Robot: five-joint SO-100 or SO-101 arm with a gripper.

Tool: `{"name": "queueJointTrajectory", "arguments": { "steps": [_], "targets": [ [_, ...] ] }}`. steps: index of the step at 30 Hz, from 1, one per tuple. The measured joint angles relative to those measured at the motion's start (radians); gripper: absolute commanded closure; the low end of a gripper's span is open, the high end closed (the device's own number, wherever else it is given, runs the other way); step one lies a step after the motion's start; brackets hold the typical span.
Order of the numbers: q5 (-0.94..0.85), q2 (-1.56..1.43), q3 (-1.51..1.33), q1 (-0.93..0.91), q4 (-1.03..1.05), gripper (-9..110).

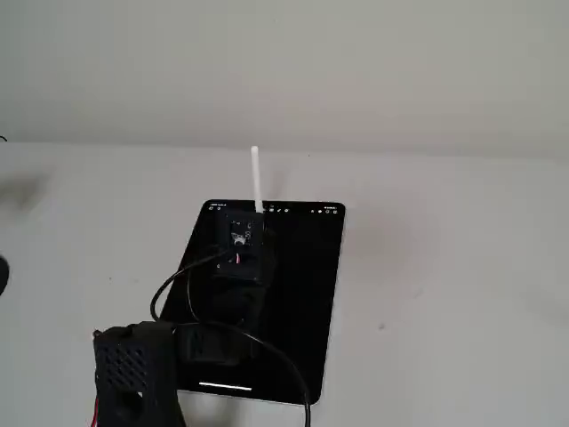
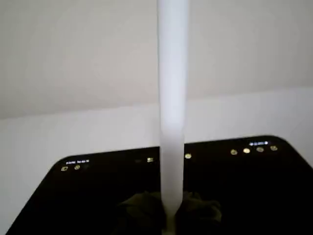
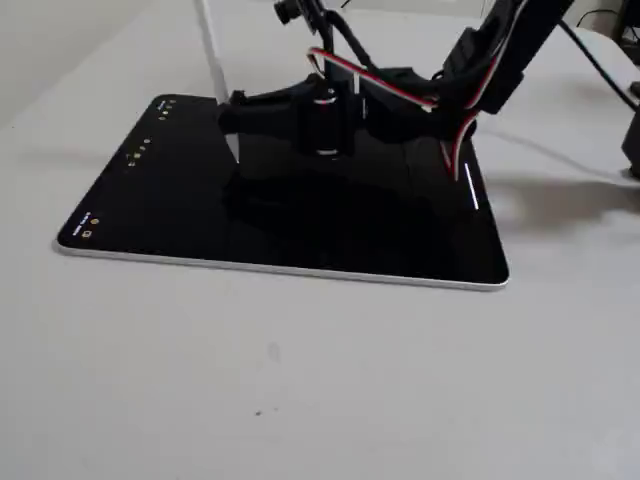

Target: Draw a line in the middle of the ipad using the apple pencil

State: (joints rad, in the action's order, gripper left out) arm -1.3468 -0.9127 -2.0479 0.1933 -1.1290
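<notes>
Tool (image 3: 236, 120) clamped on white pencil (image 1: 256, 178), held upright w/ tip on dark tablet (image 3: 150, 200) lying flat on worktop (image 3: 300, 380).

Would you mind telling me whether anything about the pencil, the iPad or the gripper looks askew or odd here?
Nothing stands out. The iPad lies flat on the table, its screen dark with only toolbar icons lit. The gripper holds the Apple Pencil roughly upright over the screen's toolbar end. No drawn line is visible.
</notes>
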Motion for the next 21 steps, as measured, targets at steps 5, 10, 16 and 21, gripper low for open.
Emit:
{"name": "queueJointTrajectory", "arguments": {
  "steps": [5,10,16,21],
  "targets": [
    [0.000,0.000,-0.015,0.000,-0.008,102],
    [0.000,-0.008,-0.064,0.000,-0.040,102],
    [0.000,-0.052,-0.153,0.000,-0.074,102],
    [0.000,-0.072,-0.222,0.006,-0.118,102]
  ]
}}
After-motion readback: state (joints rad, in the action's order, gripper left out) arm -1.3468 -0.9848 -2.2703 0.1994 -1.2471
